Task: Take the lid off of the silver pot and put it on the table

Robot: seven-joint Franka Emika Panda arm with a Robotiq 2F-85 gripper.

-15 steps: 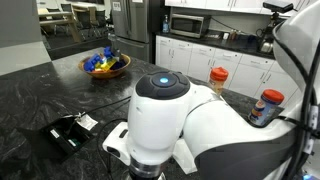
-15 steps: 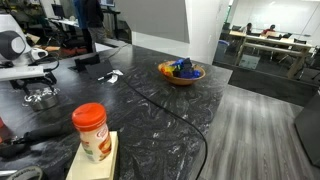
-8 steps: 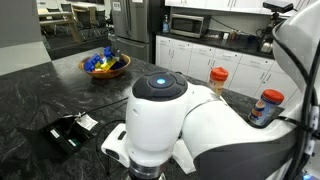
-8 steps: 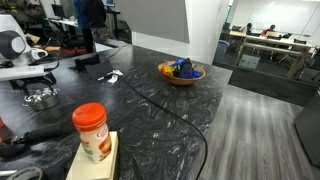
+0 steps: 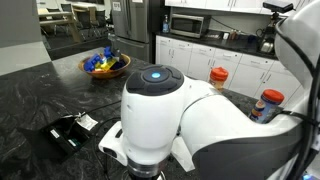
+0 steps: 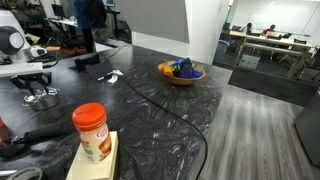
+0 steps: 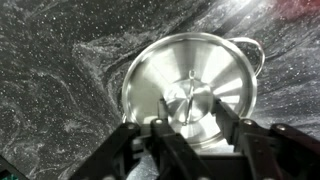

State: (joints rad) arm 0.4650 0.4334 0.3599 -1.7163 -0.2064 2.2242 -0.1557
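Observation:
In the wrist view the round shiny lid [image 7: 172, 68] sits on the silver pot [image 7: 257, 52], which stands on the black marbled table [image 7: 60, 60]. My gripper [image 7: 191, 108] is half open and closing directly over the lid, with one finger on each side of the lid's small centre knob, not closed on it. In an exterior view the gripper [image 6: 36, 80] hangs just above the pot [image 6: 42, 98] at the far left of the table [image 6: 150, 130]. In the exterior view filled by the white arm, pot and gripper are hidden behind it.
A wooden bowl of colourful items [image 6: 181, 72] [image 5: 105, 65] stands mid-table. An orange-lidded jar [image 6: 92, 130] stands on a wooden block at the near edge. A black cable [image 6: 165, 110] crosses the table. Two bottles [image 5: 218, 80] [image 5: 268, 105] stand by the arm.
The arm has stayed over the pot. The lid and pot have not moved and the gripper is closing.

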